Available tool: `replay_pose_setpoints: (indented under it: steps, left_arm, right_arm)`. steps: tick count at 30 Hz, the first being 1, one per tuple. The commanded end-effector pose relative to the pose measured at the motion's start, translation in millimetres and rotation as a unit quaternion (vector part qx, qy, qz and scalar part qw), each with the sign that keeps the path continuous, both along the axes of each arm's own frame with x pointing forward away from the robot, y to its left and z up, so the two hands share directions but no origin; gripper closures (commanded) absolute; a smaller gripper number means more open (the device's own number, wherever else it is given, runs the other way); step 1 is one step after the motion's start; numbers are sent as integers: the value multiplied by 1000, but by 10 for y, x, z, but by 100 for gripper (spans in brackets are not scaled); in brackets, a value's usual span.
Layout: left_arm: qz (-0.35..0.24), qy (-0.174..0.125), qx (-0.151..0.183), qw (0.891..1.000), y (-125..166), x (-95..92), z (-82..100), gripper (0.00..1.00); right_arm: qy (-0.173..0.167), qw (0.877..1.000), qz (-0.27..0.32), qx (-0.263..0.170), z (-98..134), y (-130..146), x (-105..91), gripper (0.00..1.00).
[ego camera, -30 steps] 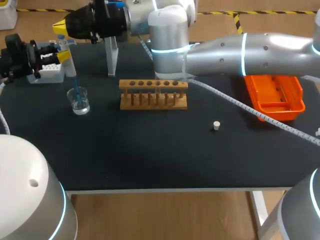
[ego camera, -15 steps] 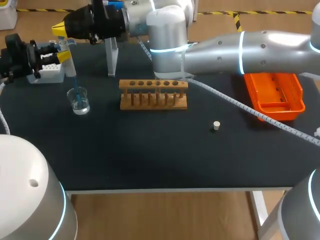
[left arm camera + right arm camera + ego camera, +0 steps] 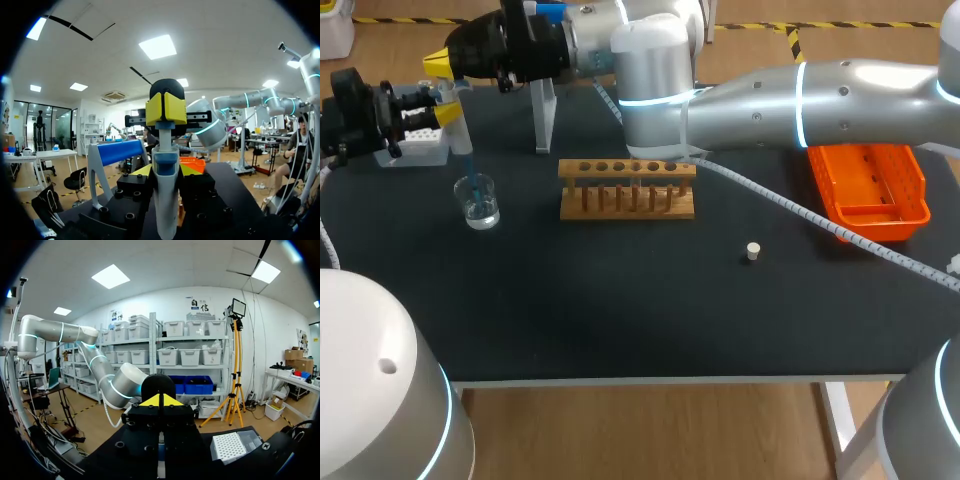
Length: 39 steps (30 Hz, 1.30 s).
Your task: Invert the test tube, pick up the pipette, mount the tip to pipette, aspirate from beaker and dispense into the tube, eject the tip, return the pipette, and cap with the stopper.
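My left gripper is shut on the white pipette, holding it upright at the table's far left. In the left wrist view the pipette stands between that gripper's fingers. Its blue tip dips into the glass beaker. My right arm reaches across from the right, and its shut gripper sits over the pipette's top; those joined yellow tips rest on the plunger. In the right wrist view that gripper is shut with nothing between its fingers. The wooden tube rack stands mid-table, and the small stopper lies to its right.
A white tip box stands behind the beaker, beside my left gripper. The pipette stand rises behind the rack's left end. An orange tray sits at the right. My right arm's cable trails across the table.
My right gripper's yellow tips have sunk slightly over the pipette's top. The left gripper, pipette and beaker have stayed where they were.
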State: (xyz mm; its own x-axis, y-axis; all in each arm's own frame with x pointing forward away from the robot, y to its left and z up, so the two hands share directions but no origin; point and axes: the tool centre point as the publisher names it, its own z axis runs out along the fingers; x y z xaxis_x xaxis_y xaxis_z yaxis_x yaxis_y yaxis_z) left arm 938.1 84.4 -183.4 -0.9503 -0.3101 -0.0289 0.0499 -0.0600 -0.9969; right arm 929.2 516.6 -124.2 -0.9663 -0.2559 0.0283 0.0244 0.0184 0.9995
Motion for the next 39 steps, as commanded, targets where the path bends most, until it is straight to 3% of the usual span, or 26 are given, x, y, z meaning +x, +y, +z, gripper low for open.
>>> replay_pose_setpoints:
  steps: [1,39]
  left_arm:
    - [-2,-1,-1,1000,9,6,11,100]
    - [-2,-1,-1,1000,9,6,11,100]
  right_arm:
    - [1,1000,4,-1,-42,1,26,100]
    - [19,999,9,-25,-296,-5,-20,100]
